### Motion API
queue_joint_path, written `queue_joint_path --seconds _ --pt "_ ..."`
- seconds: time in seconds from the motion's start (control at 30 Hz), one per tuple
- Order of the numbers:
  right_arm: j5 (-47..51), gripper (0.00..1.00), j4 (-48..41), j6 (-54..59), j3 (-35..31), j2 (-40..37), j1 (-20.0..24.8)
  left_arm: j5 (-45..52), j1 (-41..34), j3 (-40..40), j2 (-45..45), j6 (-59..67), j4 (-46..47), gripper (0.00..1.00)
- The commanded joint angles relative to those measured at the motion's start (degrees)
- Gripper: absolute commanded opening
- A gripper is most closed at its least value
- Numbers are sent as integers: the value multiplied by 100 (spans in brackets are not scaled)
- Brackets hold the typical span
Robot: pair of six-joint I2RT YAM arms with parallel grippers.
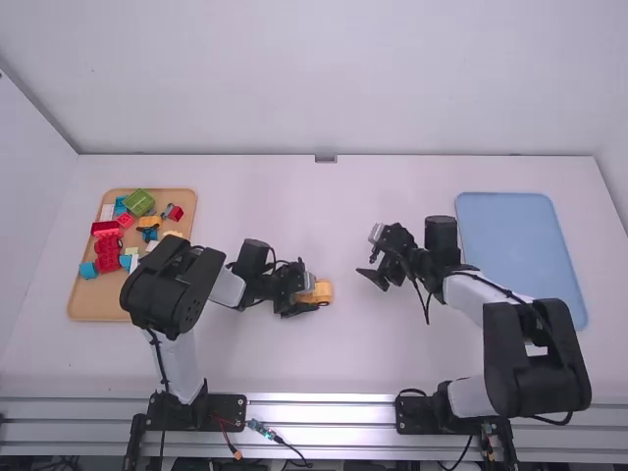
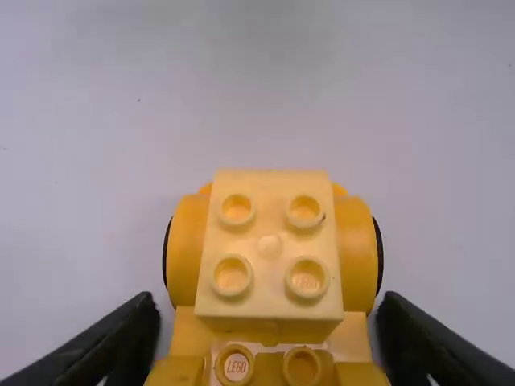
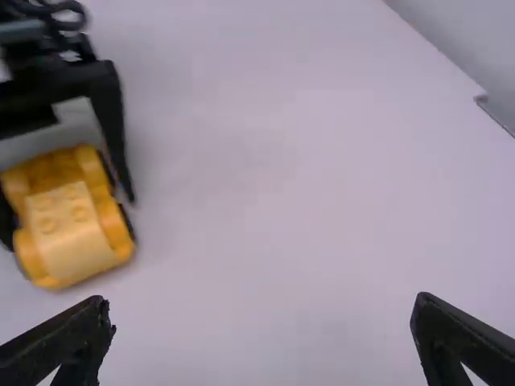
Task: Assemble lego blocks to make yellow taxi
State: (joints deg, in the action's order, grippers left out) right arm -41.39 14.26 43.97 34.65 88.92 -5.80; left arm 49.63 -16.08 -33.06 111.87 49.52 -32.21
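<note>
Near the table's middle, the yellow car (image 1: 323, 291) has a pale yellow block on its front; my left gripper (image 1: 304, 294) is at its rear. In the left wrist view the four-stud block (image 2: 269, 245) sits between the rounded yellow fenders of the car (image 2: 352, 249). The left gripper (image 2: 269, 334) stands open around the car's rear, with narrow gaps at both sides. My right gripper (image 1: 375, 275) is open and empty, to the right of the car. In the right wrist view the car (image 3: 72, 233) lies beyond the right gripper (image 3: 261, 314), beside the left gripper's finger.
A wooden tray (image 1: 93, 307) with red, green, blue, white and yellow blocks lies on the left of the white table (image 1: 294, 206). A blue tray (image 1: 515, 245) is at the right, partly behind the right arm.
</note>
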Motion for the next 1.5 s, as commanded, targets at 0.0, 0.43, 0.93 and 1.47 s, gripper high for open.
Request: queue_joint_path --seconds 0.0,0.43,0.93,1.47 --pt "223 99 11 -463 118 -148 74 -90 -4 -42 73 92 48 90" --pt "564 99 33 -518 538 -146 94 -1005 48 -57 -928 92 1397 99" --pt "588 99 376 -514 750 -146 94 -5359 1058 -1307 -3018 -1311 4507 99" --pt "1322 99 503 -518 750 -146 87 -7210 1681 -1847 -3015 -4444 4242 99"
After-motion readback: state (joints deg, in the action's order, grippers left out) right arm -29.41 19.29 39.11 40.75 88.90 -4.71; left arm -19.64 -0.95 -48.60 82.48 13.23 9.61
